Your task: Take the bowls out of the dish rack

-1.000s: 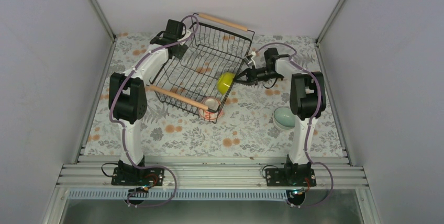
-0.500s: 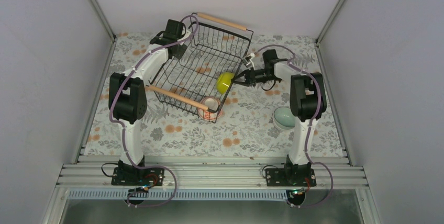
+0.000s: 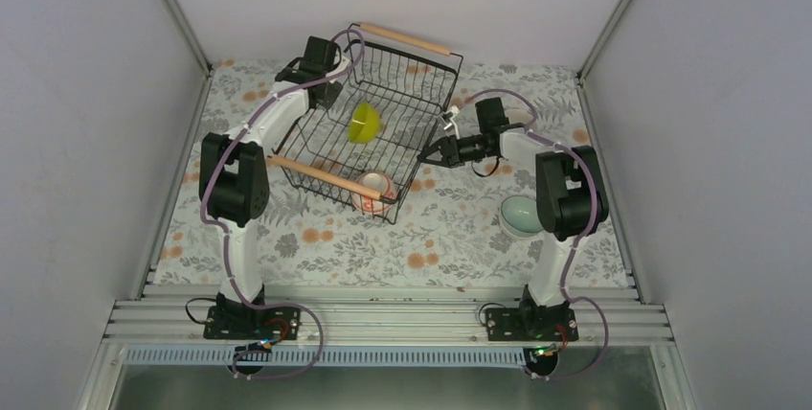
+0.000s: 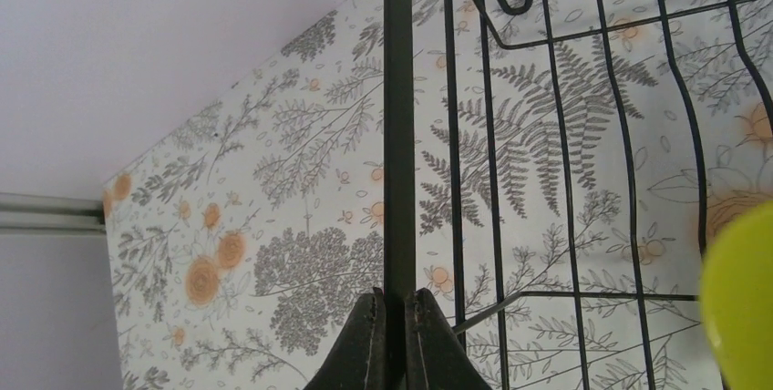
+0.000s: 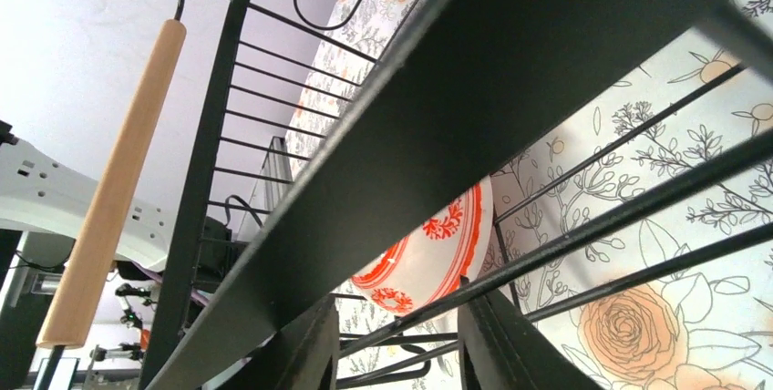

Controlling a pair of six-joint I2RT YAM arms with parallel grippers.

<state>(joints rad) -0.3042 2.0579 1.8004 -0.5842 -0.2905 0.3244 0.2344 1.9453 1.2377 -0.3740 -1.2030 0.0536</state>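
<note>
**Top view.** A large black wire dish rack (image 3: 407, 94) with two light wooden rod handles sits on the floral table cover (image 3: 450, 238). A small round yellow-green bowl (image 3: 364, 123) lies tipped on edge inside the rack, near its middle. A pinkish bowl (image 3: 373, 192) with a red-orange pattern inside sits in the rack's near corner. A pale mint bowl (image 3: 520, 216) stands outside the rack, well off its right side. The left gripper (image 3: 328, 94) is at the rack's far left corner, and the right gripper (image 3: 428, 154) is against the rack's right wall.

**Left wrist view.** The fingers are clamped on an upright black bar of the rack. The yellow-green bowl shows inside the wires.

**Right wrist view.** The jaws stand parted and hold nothing. Rack wires cross in front of them, and the pinkish bowl sits just beyond.

**Judgement.** Two bowls are left in the rack. The right gripper should probably rise over the rack's rim, since it cannot reach through the wall. It can then pinch one bowl's lip and lift it clear of the wires while the left grip steadies the rack.
</note>
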